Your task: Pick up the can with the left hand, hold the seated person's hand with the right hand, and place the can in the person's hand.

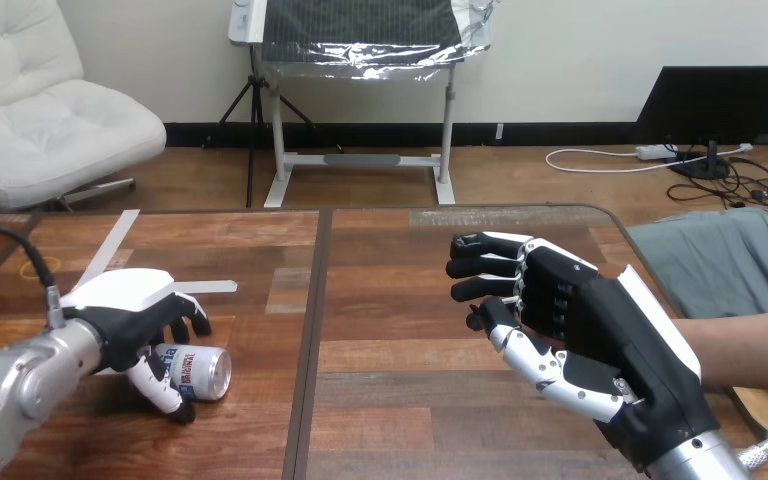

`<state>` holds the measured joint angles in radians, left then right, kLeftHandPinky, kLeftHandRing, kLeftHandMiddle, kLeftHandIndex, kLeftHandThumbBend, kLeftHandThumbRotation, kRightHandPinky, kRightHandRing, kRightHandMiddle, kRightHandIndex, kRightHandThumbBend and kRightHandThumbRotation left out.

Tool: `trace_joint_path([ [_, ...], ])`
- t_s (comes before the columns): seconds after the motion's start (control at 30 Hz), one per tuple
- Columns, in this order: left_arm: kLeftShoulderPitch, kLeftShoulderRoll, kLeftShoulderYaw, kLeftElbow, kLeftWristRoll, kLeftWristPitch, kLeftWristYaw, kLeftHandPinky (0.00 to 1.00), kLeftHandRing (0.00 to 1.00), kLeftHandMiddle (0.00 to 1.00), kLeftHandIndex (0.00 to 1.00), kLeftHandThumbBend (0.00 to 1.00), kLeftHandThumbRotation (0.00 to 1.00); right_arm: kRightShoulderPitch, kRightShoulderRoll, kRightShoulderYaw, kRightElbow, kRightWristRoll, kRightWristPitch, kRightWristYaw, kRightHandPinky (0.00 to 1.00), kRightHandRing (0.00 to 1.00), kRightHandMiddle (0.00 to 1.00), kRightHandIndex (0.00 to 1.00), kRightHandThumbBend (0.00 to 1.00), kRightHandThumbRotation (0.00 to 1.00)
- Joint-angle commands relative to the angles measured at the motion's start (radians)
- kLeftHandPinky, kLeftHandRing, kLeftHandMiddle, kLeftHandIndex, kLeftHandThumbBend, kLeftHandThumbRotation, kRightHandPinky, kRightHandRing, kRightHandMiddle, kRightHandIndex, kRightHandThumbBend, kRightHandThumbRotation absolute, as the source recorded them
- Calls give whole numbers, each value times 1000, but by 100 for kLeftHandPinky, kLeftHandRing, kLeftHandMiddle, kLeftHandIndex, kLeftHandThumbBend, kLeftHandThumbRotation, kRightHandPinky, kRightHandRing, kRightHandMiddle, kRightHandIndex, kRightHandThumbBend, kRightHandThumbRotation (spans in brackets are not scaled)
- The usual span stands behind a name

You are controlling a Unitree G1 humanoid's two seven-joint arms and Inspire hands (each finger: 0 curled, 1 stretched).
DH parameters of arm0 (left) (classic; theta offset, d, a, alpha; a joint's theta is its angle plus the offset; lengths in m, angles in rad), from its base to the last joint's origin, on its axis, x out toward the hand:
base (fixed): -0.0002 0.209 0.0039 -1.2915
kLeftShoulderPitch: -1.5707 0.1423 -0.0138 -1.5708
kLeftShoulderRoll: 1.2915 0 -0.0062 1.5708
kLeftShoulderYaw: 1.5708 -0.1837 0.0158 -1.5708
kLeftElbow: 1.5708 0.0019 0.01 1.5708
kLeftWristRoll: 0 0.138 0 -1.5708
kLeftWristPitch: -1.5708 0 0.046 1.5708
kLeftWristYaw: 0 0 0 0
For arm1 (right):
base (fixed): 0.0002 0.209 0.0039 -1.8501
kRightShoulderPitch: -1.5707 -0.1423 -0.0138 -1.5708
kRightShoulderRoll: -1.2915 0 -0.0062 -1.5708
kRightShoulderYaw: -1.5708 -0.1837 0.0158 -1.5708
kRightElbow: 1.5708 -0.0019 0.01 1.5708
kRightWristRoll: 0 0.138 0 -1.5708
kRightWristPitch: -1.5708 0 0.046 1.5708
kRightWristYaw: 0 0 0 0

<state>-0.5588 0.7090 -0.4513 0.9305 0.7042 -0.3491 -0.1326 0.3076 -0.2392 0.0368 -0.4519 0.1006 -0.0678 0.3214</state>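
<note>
Head view. Nearest, well right of the seam in the table: right hand, raised off the wood, palm turned toward the seam, fingers loosely bent and apart from the thumb, pinching nothing.

Left of the seam and a little farther: left hand draped over the can, fingers curled down its far side, thumb hooked across its near side, still closing round it. Can on its side, resting on the wood as far as can be told, silver end facing the seam, near it on the left.

Farther back, right of the seam and behind the right hand: person's forearm, reaching in from the table edge. Person's hand hidden behind the robot's; cannot tell whether touching. Farthest, left of the seam: strip of pale tape.

Handling, as a judgement: thin smooth metal, probably slippery, ready to roll while lying down, easily dented if squeezed hard. Full or empty not readable, so weight unknown. Best taken across the middle of the barrel, thumb opposite fingers, firm but gentle. Then lift clear before carrying across the seam.
</note>
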Motion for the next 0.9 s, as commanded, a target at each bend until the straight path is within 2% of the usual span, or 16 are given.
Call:
trace_joint_path([
  [0.0, -5, -1, -11, 78, 9, -14, 21, 60, 63, 66, 66, 78, 9, -58, -4, -6, -35, -1, -3, -4, 61, 71, 75, 74, 27, 0],
  [0.2, -15, -19, -19, 123, 8, -8, 38, 57, 57, 60, 61, 72, 7, -56, -5, -8, -38, 4, -1, -3, 61, 71, 75, 74, 27, 0],
  [0.37, -23, -33, -31, 173, 16, -21, 80, 50, 51, 55, 57, 69, 4, -54, -9, -9, -44, -2, 7, -6, 60, 71, 74, 74, 27, 0],
  [0.6, -23, -48, -25, 218, 2, -43, 124, 41, 43, 46, 51, 66, 1, -53, -12, -10, -50, 1, 15, -2, 60, 71, 74, 73, 27, 0],
  [0.77, -26, -53, -34, 237, 4, -47, 138, 48, 47, 47, 49, 62, 0, -54, -14, -11, -48, 1, 11, 0, 60, 71, 73, 72, 27, 0],
  [0.87, -27, -54, -45, 247, 15, -53, 157, 48, 48, 47, 49, 61, 0, -55, -15, -11, -46, 7, 9, 4, 60, 71, 73, 72, 26, 0],
])
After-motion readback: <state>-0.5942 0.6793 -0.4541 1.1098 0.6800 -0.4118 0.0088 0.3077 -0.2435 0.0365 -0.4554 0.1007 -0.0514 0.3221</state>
